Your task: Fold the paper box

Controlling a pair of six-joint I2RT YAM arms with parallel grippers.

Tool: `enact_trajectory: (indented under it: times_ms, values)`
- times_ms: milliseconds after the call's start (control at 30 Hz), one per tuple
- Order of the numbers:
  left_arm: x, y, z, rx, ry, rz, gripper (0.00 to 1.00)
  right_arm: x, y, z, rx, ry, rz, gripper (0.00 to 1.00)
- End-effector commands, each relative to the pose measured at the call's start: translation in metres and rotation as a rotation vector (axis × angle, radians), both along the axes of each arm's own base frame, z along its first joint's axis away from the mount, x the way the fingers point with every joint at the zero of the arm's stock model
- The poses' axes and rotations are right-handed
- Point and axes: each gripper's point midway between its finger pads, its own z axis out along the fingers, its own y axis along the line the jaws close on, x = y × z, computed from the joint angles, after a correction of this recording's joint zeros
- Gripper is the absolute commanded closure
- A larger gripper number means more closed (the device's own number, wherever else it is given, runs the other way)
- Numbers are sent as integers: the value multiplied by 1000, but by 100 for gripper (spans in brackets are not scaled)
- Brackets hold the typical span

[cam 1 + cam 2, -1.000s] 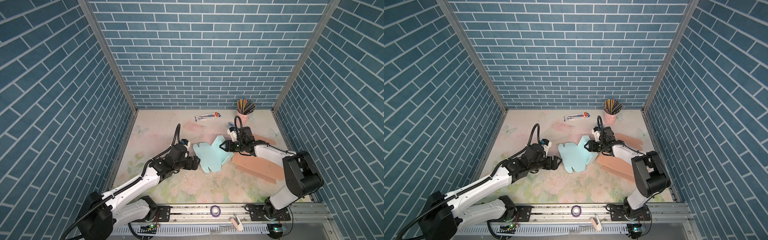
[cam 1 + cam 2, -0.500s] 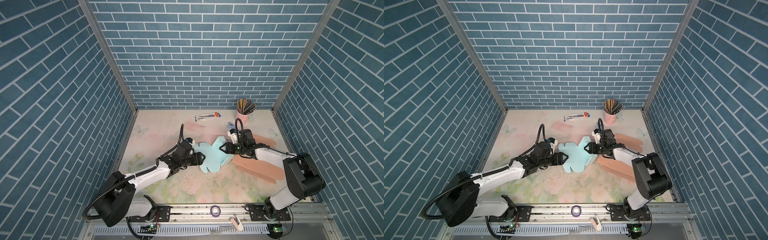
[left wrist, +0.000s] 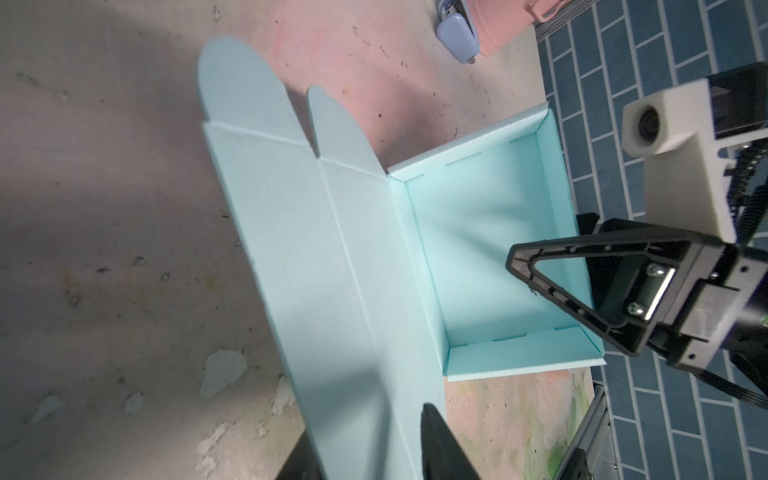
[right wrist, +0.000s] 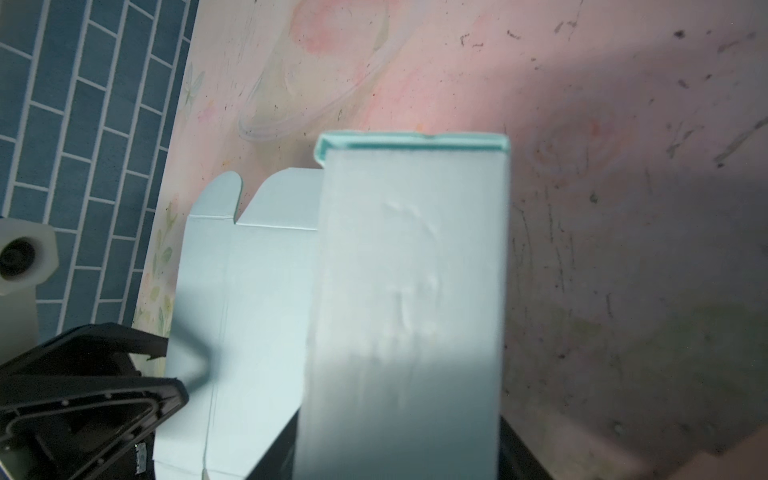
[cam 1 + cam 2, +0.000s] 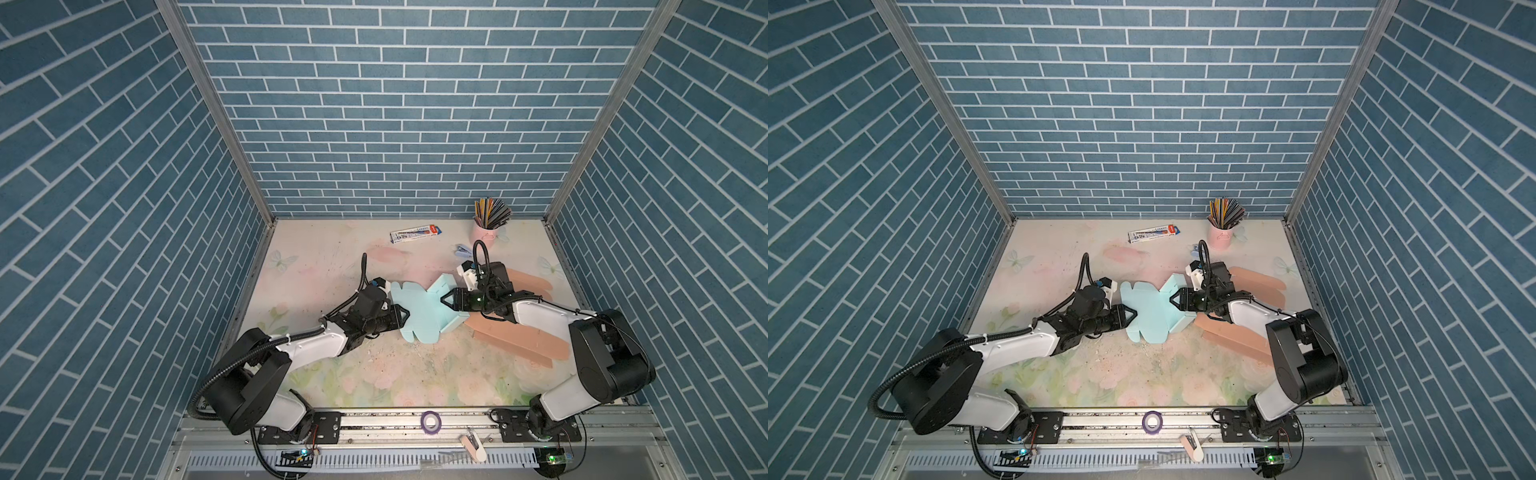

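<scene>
While my right gripper (image 5: 444, 300) straddles a wall of the paper box (image 5: 422, 328), I can't tell if the left gripper (image 5: 405, 316) is clenched.

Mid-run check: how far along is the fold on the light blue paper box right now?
Done: one end of the light blue paper box already stands as a walled tray. In hand: the right end effector straddles a tray wall; the left end effector sits at the edge of the flat panel; both grips unclear. Left: that panel and its rounded flaps lie flat, unfolded.
</scene>
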Motion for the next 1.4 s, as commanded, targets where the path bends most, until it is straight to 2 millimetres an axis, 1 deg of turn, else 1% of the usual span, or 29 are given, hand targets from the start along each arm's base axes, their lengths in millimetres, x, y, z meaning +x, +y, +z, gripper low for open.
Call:
enact_trajectory:
  times_ms: [0, 167, 267, 400, 467, 533, 600, 667, 733, 867, 967, 1100, 1167, 1267, 1367]
  values:
    - [7, 2, 6, -19, -12, 27, 75, -4, 2, 16, 32, -48, 26, 38]
    - [9, 13, 3, 18, -8, 68, 86, -9, 1, 35, 60, -147, 51, 28]
    - [11, 19, 7, 24, -23, 77, 91, -14, -3, 40, 46, -185, 57, 24]
    - [14, 24, 21, 34, -68, 53, 94, -18, -11, 44, 18, -224, 42, 23]
    - [14, 24, 33, 65, -108, -11, 96, -21, -14, 53, 21, -268, 41, 22]
    - [11, 23, 47, 135, -141, -102, 96, -27, -13, 68, 56, -339, 58, 22]
    - [5, 28, 59, 238, -160, -192, 96, -37, -9, 95, 138, -449, 92, 22]
    - [0, 34, 69, 313, -178, -255, 96, -46, -7, 117, 194, -540, 127, 20]
    - [-6, 37, 83, 353, -221, -317, 96, -50, -5, 129, 206, -596, 158, 20]
    - [-16, 40, 105, 395, -287, -419, 94, -55, 3, 141, 223, -672, 247, 20]
    - [-25, 28, 124, 324, -338, -468, 92, -57, 12, 154, 252, -742, 327, 21]
    - [-31, 26, 134, 345, -357, -512, 91, -56, 19, 171, 249, -895, 415, 21]
    - [-35, 24, 140, 336, -358, -541, 88, -53, 23, 173, 227, -948, 456, 21]
    - [-45, 19, 151, 322, -372, -602, 88, -49, 29, 173, 214, -948, 518, 21]
    - [-48, 20, 157, 347, -391, -624, 88, -53, 36, 175, 260, -921, 577, 21]
